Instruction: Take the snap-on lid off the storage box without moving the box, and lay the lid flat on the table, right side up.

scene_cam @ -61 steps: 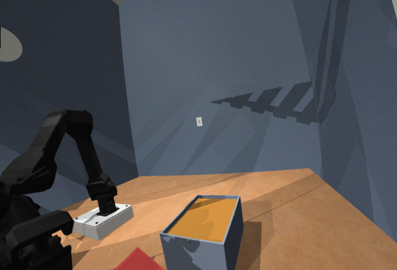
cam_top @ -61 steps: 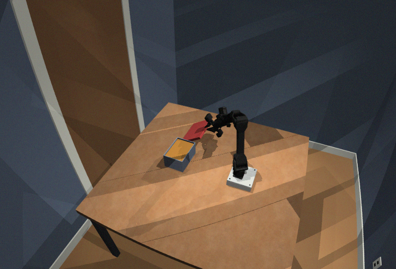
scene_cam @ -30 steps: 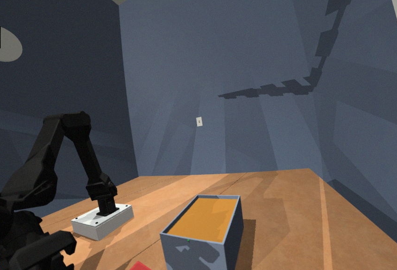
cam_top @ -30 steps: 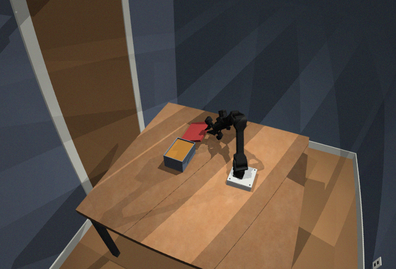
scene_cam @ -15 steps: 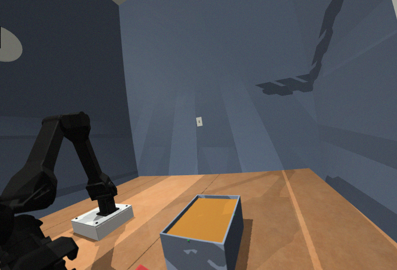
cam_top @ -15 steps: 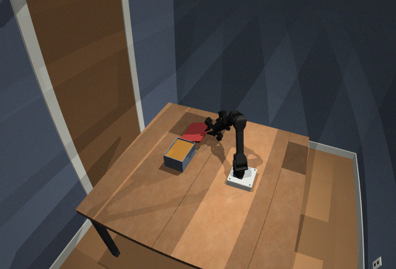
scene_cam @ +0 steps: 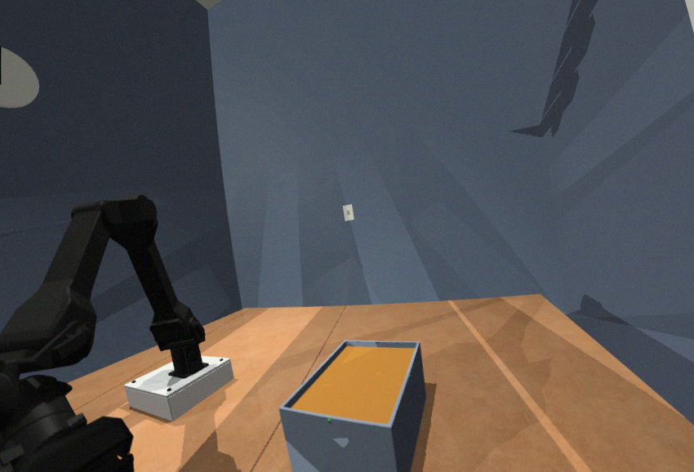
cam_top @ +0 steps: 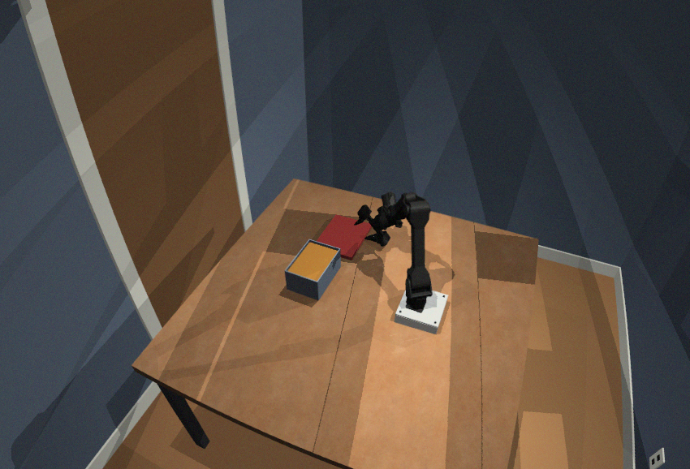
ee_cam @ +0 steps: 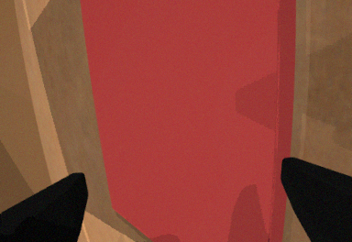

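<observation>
The red lid (cam_top: 342, 238) (ee_cam: 183, 93) lies flat on the table, behind and right of the box in the top view. Its smooth face is up, and no hollow underside shows. It is not seen in the exterior view. The storage box (cam_top: 301, 285) (scene_cam: 312, 437) stands upright and open, grey-blue with an orange surface inside. Whether lid and box touch is hard to tell. My gripper (cam_top: 362, 230) (ee_cam: 185, 178) is open and empty at the lid's right edge in the top view. In the wrist view its fingers stand wide apart, with the lid showing between them. Its fingertips are hidden in the exterior view.
The arm's white base (cam_top: 437, 309) (scene_cam: 203, 392) stands on the wooden table (cam_top: 268, 342) (scene_cam: 504, 434), right of the box in the top view. The table's back edge runs behind the lid and the arm. The box's near wall faces away from the lid.
</observation>
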{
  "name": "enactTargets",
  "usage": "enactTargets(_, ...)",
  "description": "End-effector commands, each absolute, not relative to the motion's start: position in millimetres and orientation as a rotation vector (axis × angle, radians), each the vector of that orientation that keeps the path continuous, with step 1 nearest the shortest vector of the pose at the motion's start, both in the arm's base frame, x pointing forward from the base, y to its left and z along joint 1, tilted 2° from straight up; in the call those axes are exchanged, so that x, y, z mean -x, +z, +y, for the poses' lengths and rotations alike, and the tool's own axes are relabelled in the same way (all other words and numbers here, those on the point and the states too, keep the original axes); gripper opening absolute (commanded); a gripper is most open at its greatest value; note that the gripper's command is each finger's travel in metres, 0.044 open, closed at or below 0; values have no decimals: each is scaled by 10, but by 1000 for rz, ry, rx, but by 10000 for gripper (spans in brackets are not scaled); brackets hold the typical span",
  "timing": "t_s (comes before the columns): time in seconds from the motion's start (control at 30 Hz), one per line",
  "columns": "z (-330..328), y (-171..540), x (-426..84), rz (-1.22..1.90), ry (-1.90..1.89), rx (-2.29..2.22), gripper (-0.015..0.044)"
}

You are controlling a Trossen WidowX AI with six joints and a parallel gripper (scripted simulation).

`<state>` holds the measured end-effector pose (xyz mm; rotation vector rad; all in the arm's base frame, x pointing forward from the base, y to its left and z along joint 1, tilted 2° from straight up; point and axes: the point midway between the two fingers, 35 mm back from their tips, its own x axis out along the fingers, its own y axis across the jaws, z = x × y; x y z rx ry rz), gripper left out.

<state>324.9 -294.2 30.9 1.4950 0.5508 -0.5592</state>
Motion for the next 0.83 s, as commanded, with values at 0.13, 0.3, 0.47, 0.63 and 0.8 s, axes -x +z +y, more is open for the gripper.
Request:
enactTargets(0.13,-2929,315,-3074,551,-557,-1492,440)
enactTargets(0.3,-2930,314,-2973,552,-558,-1491,440)
enactTargets(0.47,-2930,313,-2872,552,-558,-1491,440)
enactTargets(0.63,-2930,313,-2771,553,-559,-1491,440)
enactTargets(0.8,-2930,312,-2670,554,-560,-1491,440)
